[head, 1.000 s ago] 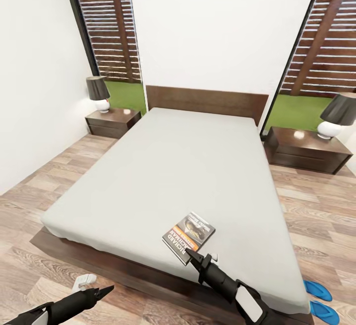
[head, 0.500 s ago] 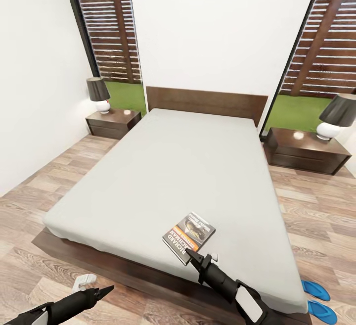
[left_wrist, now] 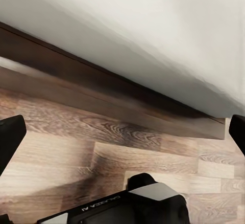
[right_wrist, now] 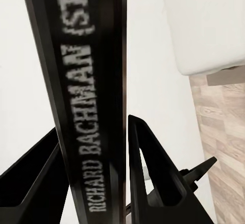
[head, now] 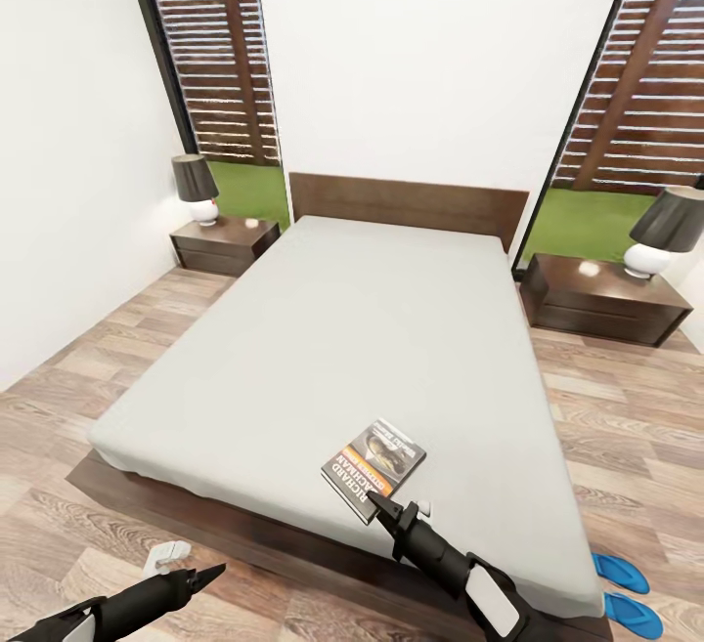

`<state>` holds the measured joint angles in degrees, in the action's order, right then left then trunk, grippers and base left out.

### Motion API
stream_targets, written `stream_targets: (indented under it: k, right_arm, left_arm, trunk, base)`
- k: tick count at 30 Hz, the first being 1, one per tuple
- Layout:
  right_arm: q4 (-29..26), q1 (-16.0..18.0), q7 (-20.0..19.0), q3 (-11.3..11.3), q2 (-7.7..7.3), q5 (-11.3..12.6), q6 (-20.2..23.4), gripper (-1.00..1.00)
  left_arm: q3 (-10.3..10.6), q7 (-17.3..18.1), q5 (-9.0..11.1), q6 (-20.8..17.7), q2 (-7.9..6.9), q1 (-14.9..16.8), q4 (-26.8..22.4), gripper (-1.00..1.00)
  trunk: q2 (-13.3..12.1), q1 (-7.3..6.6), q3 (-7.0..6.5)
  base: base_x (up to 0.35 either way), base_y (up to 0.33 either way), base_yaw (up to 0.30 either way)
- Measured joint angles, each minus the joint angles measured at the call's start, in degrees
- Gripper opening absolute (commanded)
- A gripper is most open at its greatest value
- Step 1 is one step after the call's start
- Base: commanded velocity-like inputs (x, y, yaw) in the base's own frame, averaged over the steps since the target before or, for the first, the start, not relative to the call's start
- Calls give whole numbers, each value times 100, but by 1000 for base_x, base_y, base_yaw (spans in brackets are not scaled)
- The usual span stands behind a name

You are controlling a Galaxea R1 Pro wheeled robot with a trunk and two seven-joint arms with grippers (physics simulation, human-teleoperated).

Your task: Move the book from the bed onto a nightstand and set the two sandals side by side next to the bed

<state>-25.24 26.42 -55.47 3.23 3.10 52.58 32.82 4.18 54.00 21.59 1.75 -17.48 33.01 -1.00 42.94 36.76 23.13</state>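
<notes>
- The bed (head: 372,349) is filling the middle of the head view, with its off-white mattress, its dark frame and its headboard standing against the white wall.
- The book (head: 374,468) is in the lower middle of the head view, held by the right gripper above the mattress near the foot edge of the bed, with its cover facing up.
- The right gripper (head: 376,503) is coming from the lower right of the frame and its tip is sitting at the near edge of the book.
- In the right wrist view the spine of the book (right_wrist: 87,96), with the white letters "RICHARD BACHMAN", is standing between the two black fingers (right_wrist: 148,173), so the jaws are holding the book.
- The left gripper (head: 210,576) is hanging in the lower left of the head view over the wood floor (head: 68,515), with its fingers drawn together to a point there; in the left wrist view its fingertips (left_wrist: 10,134) are sitting wide apart at both edges, so I cannot tell the state of its jaws.
- The two sandals (head: 622,591) are lying on the floor in the lower right corner, just beside the bed, one near the other.
- One nightstand (head: 223,243) is standing at the middle left and the other nightstand (head: 604,300) at the middle right, each carrying a lamp (head: 195,187) with a dark shade.
- A small white part of the left arm is showing near the foot of the bed, at lower left.
</notes>
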Motion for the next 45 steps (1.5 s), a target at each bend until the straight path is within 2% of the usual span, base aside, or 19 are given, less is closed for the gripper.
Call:
stream_targets:
  k: [14, 45]
  right_arm:
    - [0, 0, 0, 0, 0, 0, -5, -100]
    - [9, 0, -2, -1, -12, -3, -60, -100]
  left_arm:
    - [-2, 0, 0, 0, 0, 0, 0, 100]
    - [-6, 0, 1, 0, 0, 0, 0, 100]
  trunk:
    - [-562, -308, -252]
    - [-564, -309, -513]
  base:
    - [0, 0, 0]
    - [0, 0, 0]
